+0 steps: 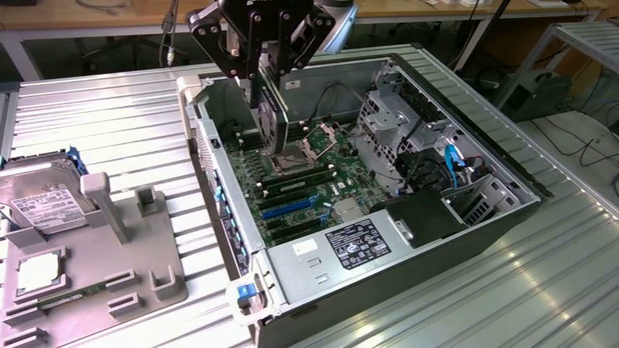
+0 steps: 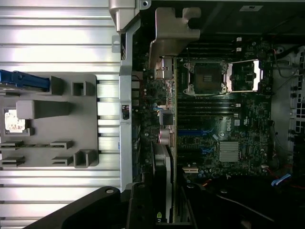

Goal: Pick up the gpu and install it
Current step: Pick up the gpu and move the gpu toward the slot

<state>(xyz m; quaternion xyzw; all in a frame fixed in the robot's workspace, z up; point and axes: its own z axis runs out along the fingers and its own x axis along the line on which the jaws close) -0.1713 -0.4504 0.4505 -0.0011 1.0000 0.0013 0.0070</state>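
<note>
Above one open computer case (image 1: pixel 425 275), one pair of jaws grips one gpu (image 1: pixel 274 119) upright.

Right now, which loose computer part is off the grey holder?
The gpu: the thin dark card hangs upright in the gripper over the open case, while the hard drive and processor chip sit on the holder.

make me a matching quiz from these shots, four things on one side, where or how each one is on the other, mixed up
1 gpu
2 hard drive
3 cpu socket
4 gripper

a on the gray holder, outside the case
b cover swung open, on the motherboard
c clamped on the gpu
d on edge, above the motherboard

Pairs: 1-d, 2-a, 3-b, 4-c
</note>
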